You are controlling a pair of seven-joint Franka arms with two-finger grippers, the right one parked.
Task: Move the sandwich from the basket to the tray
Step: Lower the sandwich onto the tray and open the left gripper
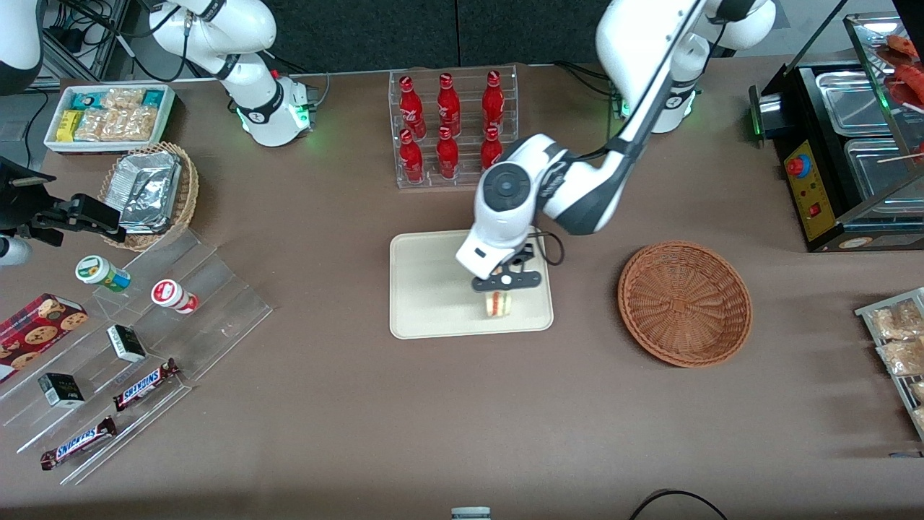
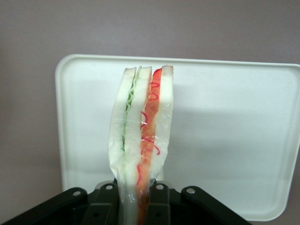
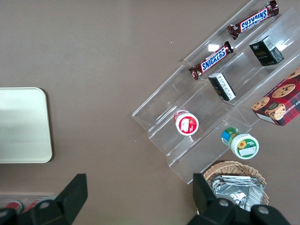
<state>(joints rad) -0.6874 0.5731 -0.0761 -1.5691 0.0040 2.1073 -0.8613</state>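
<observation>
The gripper (image 1: 503, 287) is clamped on the sandwich (image 1: 498, 304) right over the tray (image 1: 426, 289) — carry looks done, with the basket (image 1: 684, 303) sitting bare toward the working arm's end — so what's left, I'd say, is setting down and letting go.

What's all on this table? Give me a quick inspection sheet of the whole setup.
Surface: brown table.
Job's things: sandwich held over the tray; basket empty, beside the tray.
Clutter: red bottles, Snickers bars, foil packets, snack box.
Grippers: gripper shut on the sandwich, above the tray.
Cables: black cable at the table edge nearest the camera.
Surroundings: food warmer toward the working arm's end.
</observation>
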